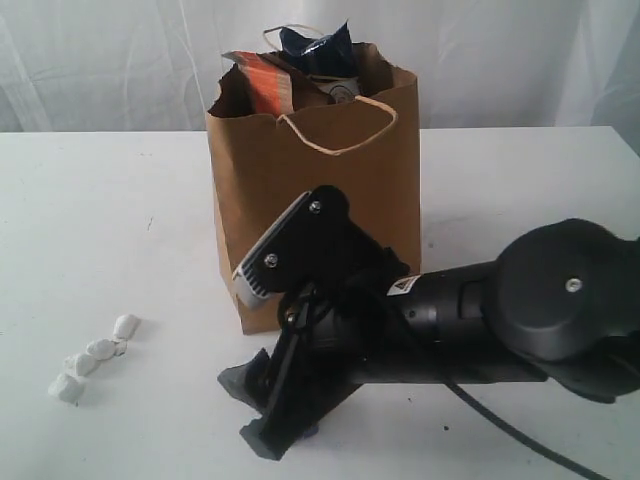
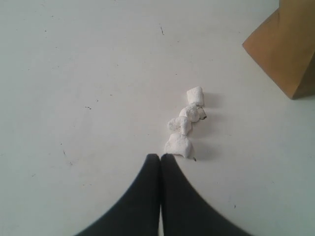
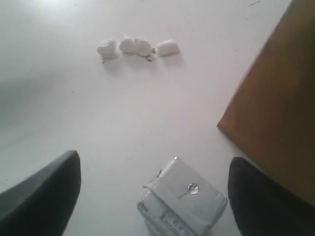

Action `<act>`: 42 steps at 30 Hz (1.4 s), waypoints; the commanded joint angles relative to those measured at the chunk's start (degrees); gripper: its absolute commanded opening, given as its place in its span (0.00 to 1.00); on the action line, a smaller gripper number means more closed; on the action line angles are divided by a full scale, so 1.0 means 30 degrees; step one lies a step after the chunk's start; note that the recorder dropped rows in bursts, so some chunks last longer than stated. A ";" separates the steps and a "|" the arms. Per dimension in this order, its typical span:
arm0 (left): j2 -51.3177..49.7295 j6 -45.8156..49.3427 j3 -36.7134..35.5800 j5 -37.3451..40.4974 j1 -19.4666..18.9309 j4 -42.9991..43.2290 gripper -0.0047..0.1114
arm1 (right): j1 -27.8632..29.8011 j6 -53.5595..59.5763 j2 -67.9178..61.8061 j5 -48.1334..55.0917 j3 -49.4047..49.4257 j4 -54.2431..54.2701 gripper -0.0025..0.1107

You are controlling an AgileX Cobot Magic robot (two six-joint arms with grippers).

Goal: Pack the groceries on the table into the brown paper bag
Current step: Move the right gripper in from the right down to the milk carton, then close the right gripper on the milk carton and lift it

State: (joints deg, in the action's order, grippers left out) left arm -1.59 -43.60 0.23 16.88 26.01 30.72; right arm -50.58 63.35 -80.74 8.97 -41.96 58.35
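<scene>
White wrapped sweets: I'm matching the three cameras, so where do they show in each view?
Exterior view: white wrapped sweets in the picture's lower left, left of the brown paper bag.
Left wrist view: mid-picture, just beyond the shut left end effector.
Right wrist view: a row beyond the small carton, which sits inside the open right end effector.
Shared landmark: the brown paper bag, at the edge of both wrist views.

brown paper bag point(image 1: 330, 200), white sweets point(image 1: 95, 355), white table point(image 1: 100, 220)
</scene>
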 commanded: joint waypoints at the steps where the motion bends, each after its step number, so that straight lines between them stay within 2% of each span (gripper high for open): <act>1: -0.0034 -0.0065 -0.0078 0.0090 -0.0071 -0.0097 0.04 | -0.0141 -0.0893 -0.1392 -0.1496 -0.0270 0.0506 0.70; 7: -0.0034 -0.0065 -0.0078 0.0055 -0.0071 -0.0097 0.04 | -0.0141 -0.2878 -0.3037 -0.1754 -0.0270 0.0506 0.70; 9: -0.0034 -0.0065 -0.0078 0.0055 -0.0071 -0.0097 0.04 | -0.0141 -0.3613 -0.3271 -0.1754 -0.0270 0.0506 0.65; 11: -0.0034 -0.0065 -0.0078 0.0055 -0.0071 -0.0097 0.04 | -0.0141 -0.4842 -0.3160 -0.1550 -0.0270 0.0506 0.52; 12: -0.0034 -0.0065 -0.0078 0.0055 -0.0071 -0.0097 0.04 | -0.0141 -0.5165 -0.3108 -0.1222 -0.0270 0.0506 0.39; 15: -0.0034 -0.0065 -0.0078 0.0055 -0.0071 -0.0097 0.04 | -0.0141 -0.5256 -0.3108 -0.0620 -0.0270 0.0396 0.22; 18: -0.0034 -0.0065 -0.0078 0.0019 -0.0071 -0.0097 0.04 | -0.0141 -0.5256 -0.3108 -0.0270 -0.0270 0.0391 0.10; 21: -0.0034 -0.0065 -0.0078 -0.0030 -0.0071 -0.0097 0.04 | -0.0141 -0.5256 -0.2864 0.0026 -0.0270 0.0391 0.02; 35: -0.0034 -0.0065 -0.0078 -0.0107 -0.0071 -0.0097 0.04 | -0.0017 -0.5256 0.0483 -0.0940 -0.0270 0.0391 0.02; 42: -0.0034 -0.0065 -0.0078 -0.0149 -0.0071 -0.0097 0.04 | 0.1192 -0.7162 0.3039 -0.0501 -0.0351 0.0391 0.02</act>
State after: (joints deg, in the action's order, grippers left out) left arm -1.59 -43.60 0.23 16.69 26.01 30.72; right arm -48.72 44.36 -75.23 7.44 -42.70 59.50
